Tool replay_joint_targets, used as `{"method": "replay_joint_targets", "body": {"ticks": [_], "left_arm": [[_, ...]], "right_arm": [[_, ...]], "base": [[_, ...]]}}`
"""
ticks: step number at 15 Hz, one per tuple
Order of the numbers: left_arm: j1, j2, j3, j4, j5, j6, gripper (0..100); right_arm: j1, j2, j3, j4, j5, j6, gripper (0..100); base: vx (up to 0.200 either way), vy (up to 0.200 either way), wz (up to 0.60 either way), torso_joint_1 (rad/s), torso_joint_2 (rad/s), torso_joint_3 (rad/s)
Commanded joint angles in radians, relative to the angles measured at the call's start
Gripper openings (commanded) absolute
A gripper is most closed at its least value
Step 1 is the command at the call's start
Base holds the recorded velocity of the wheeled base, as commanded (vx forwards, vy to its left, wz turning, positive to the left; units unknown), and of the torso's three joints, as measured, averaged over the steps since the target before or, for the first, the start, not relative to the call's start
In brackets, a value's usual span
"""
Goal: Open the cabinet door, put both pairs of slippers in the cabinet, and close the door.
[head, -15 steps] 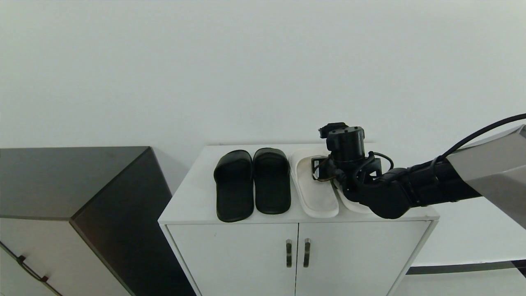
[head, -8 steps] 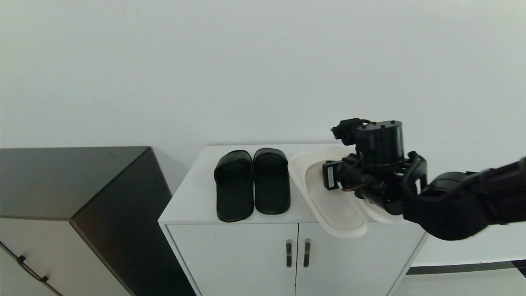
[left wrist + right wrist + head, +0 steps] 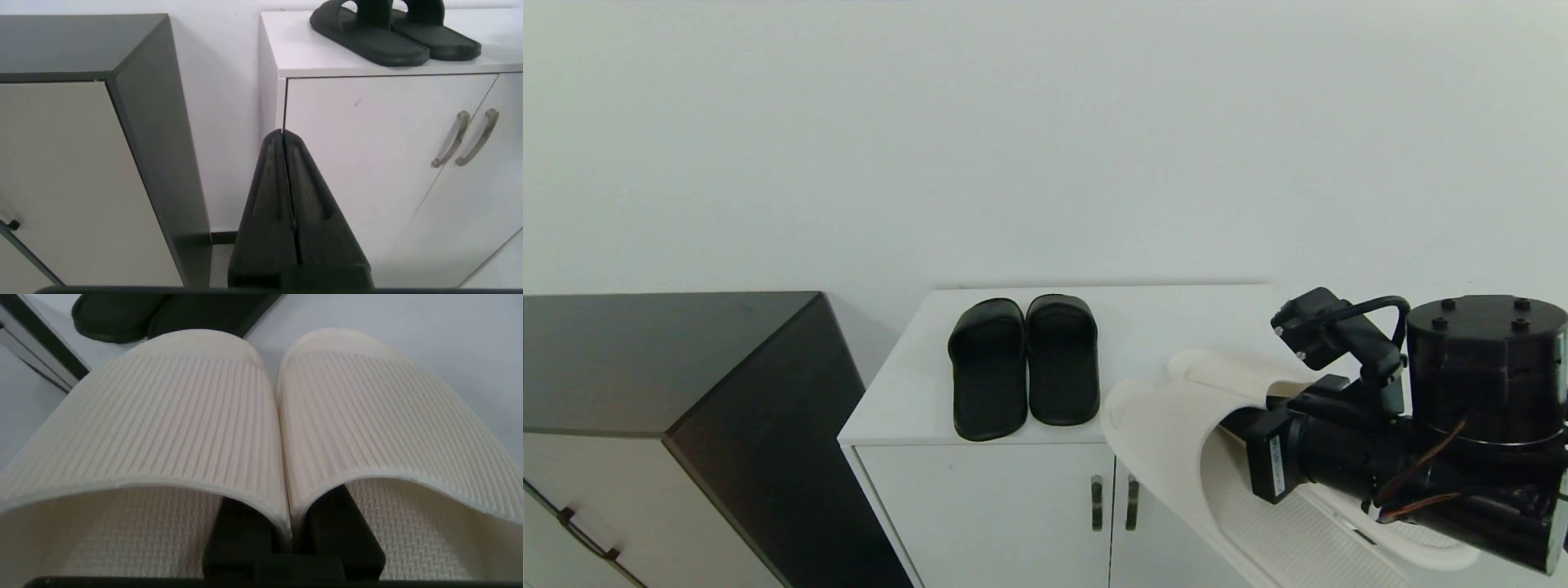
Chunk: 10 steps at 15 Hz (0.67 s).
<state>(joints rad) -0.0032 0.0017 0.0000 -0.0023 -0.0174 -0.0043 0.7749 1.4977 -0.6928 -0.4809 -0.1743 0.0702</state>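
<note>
My right gripper [image 3: 1245, 445] is shut on a pair of white slippers [image 3: 1168, 425], pinching their two inner strap edges together [image 3: 282, 457]. The pair hangs in the air in front of the white cabinet's right door, off the top. A pair of black slippers [image 3: 1021, 367] lies side by side on the cabinet top [image 3: 1160, 318]. Both cabinet doors are closed, with two metal handles [image 3: 1112, 502] at the middle seam. My left gripper [image 3: 288, 175] is shut and holds nothing, low in front of the cabinet's left edge, with the handles [image 3: 470, 139] off to one side.
A dark grey cabinet [image 3: 645, 367] stands to the left of the white one, with a narrow gap between them [image 3: 225, 163]. A plain white wall rises behind both.
My right arm has drawn back toward the camera, carrying the white slippers off the cabinet top. The black slippers have stayed put.
</note>
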Motion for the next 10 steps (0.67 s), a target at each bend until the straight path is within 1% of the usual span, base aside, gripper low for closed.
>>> {"method": "replay_joint_targets", "body": {"ticks": [1, 4, 10], "left_arm": [[0.000, 0.000, 0.000, -0.001, -0.001, 0.000, 0], [0.000, 0.000, 0.000, -0.001, -0.001, 0.000, 0], [0.000, 0.000, 0.000, 0.001, -0.004, 0.003, 0]], "right_arm": [[0.004, -0.022, 0.007, -0.002, -0.001, 0.000, 0], [0.007, -0.030, 0.016, -0.004, 0.002, 0.000, 0], [0.015, -0.027, 0.019, -0.001, 0.001, -0.001, 0]], "base": [[0.000, 0.000, 0.00, 0.000, 0.00, 0.000], [0.000, 0.000, 0.00, 0.000, 0.00, 0.000], [-0.200, 0.000, 0.00, 0.006, 0.00, 0.002]]}}
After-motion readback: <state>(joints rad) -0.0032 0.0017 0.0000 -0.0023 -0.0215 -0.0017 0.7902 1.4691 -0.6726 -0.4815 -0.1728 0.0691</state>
